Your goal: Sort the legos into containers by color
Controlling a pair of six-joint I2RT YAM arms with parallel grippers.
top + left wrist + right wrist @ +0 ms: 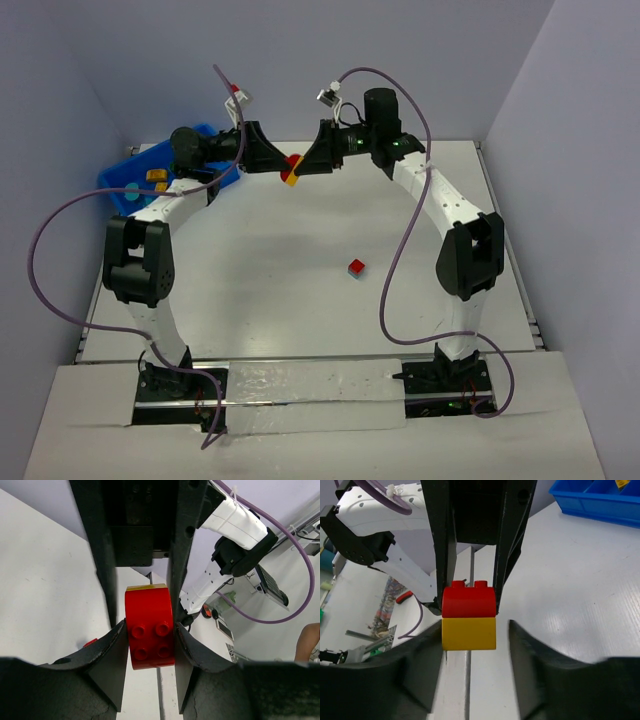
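A red lego point(150, 630) joined to a yellow lego point(469, 633) hangs in the air above the back of the table, seen small in the top view as the red-and-yellow pair point(291, 169). My left gripper point(149, 630) is shut on the red brick's two sides. From the opposite side, my right gripper point(475, 628) straddles the yellow brick. Its left finger point(427, 650) is at the brick's side, while a gap remains at the right finger point(525, 650). Another red lego point(356, 267) lies on the table. The blue container point(125, 182) stands at the back left.
The blue container holds a yellow-orange brick point(156, 177) and shows in the right wrist view as the blue container point(600, 502). Purple cables loop from both arms. The arm bases point(300, 390) sit at the near edge.
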